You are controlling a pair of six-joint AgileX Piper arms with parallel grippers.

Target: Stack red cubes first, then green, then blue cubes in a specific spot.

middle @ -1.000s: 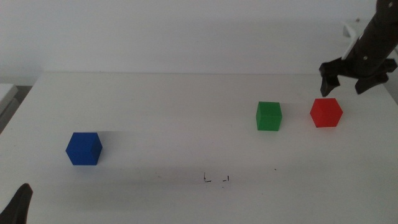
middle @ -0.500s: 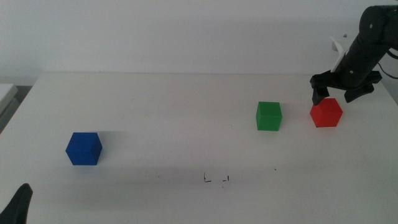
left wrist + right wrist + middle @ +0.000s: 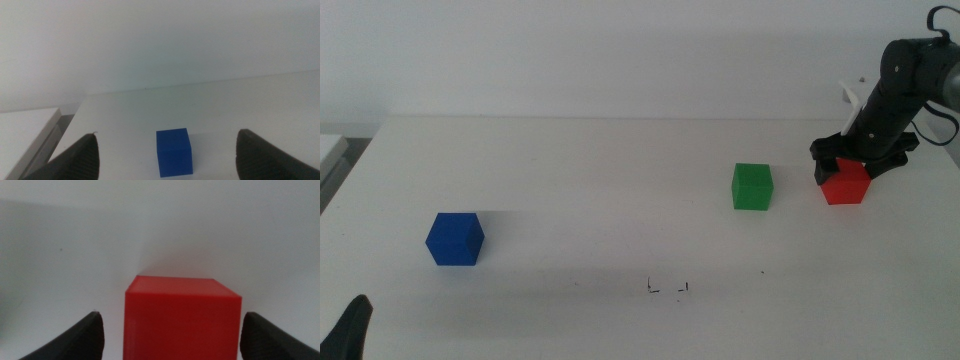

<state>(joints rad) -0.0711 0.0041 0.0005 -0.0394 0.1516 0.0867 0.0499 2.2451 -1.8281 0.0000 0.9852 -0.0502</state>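
The red cube (image 3: 846,185) sits on the white table at the right. My right gripper (image 3: 849,162) is down over it, open, with a jaw on each side of the cube; in the right wrist view the red cube (image 3: 181,317) lies between the two spread jaws. The green cube (image 3: 752,187) stands just left of it. The blue cube (image 3: 455,239) sits far left and also shows in the left wrist view (image 3: 174,152). The two black corner marks (image 3: 668,288) lie near the front middle. My left gripper (image 3: 350,330) waits open at the bottom left corner.
A tiny black speck (image 3: 764,271) lies right of the corner marks. A white wall stands behind the table's far edge (image 3: 620,118). The table's left edge (image 3: 345,180) runs beside a grey strip.
My right gripper has come down and slightly left, from above and behind the red cube to around it. The cubes and the left arm have not moved.
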